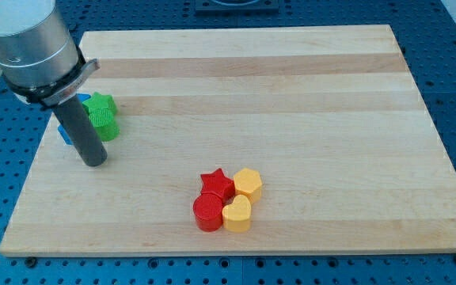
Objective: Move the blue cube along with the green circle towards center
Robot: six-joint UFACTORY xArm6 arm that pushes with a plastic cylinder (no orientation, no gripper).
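My tip rests on the wooden board near its left edge. The dark rod rises from it to the view's upper left. A green circle lies just right of the rod, slightly above the tip. A second green block, star-like, touches it on the upper side. A blue block shows only as a sliver left of the rod, mostly hidden behind it. Another blue bit peeks out by the green blocks; its shape cannot be made out.
A tight cluster sits at the bottom middle of the board: a red star, a yellow hexagon, a red cylinder and a yellow heart. The arm's grey body covers the top left corner.
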